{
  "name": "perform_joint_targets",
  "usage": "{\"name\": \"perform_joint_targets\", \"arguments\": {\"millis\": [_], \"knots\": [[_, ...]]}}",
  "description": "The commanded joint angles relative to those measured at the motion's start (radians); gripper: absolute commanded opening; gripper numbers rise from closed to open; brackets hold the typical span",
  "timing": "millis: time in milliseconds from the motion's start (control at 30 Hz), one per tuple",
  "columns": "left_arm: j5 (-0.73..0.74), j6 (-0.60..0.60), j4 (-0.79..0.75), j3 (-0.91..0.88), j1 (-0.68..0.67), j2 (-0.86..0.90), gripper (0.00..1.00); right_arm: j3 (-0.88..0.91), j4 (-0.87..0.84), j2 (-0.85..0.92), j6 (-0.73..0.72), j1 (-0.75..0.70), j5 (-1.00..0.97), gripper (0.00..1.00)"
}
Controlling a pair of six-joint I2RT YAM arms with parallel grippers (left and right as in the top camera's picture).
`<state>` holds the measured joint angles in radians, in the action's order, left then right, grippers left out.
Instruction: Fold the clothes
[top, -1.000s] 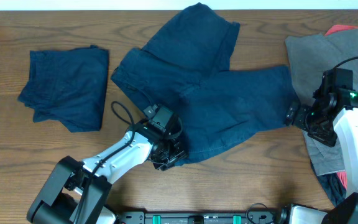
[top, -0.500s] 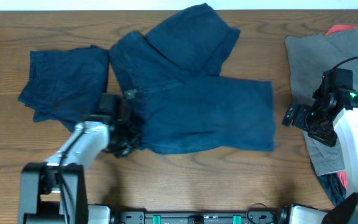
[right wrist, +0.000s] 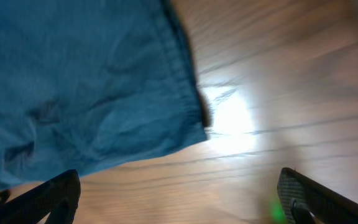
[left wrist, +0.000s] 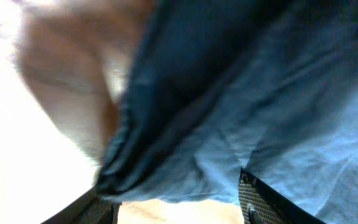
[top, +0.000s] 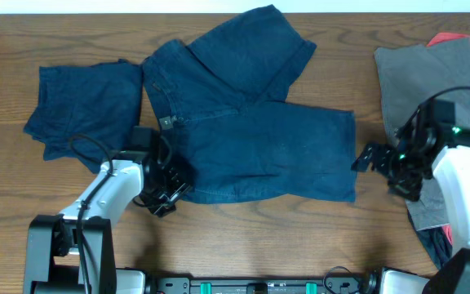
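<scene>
The dark navy shorts lie spread flat on the wooden table, one leg pointing to the far edge and the other to the right. My left gripper is at their lower left edge, by the waistband. In the left wrist view its fingers are apart, with the fabric edge just beyond them. My right gripper is open and empty just right of the right leg's hem. In the right wrist view the fingers are over bare wood and the hem corner is near the centre.
A second pair of navy shorts lies folded at the left. A grey garment and a red garment are piled at the right edge, partly under my right arm.
My left gripper pulled the shorts leftward, spreading the lower leg flat, and its fingers are now apart. My right gripper has moved left toward the leg hem.
</scene>
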<state>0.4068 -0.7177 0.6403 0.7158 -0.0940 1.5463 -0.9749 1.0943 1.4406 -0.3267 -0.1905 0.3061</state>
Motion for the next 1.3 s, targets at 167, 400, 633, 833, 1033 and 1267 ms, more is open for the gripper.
{"name": "perform_joint_targets", "arguments": {"millis": [167,400,633,833,1033,1267], "knots": [[-0.113,0.002,-0.072,0.008,-0.019,-0.011,0.58,0.28,-0.241,-0.005,-0.152,0.064,0.174,0.99],[-0.113,0.003,-0.077,0.008,-0.019,-0.011,0.21,0.41,-0.459,-0.005,-0.256,0.075,0.129,0.99],[-0.112,0.003,-0.066,0.008,-0.019,-0.011,0.12,0.416,-0.626,-0.004,-0.289,0.075,0.108,0.94],[-0.112,0.004,-0.04,0.008,-0.019,-0.011,0.06,0.416,-0.66,-0.004,-0.312,0.075,0.109,0.01],[-0.109,0.019,-0.035,0.008,-0.019,-0.011,0.06,0.416,-0.639,-0.004,-0.305,0.075,0.108,0.01],[-0.08,0.048,-0.023,0.008,-0.019,-0.011,0.06,0.41,-0.559,-0.045,-0.292,0.071,0.089,0.01]]}}
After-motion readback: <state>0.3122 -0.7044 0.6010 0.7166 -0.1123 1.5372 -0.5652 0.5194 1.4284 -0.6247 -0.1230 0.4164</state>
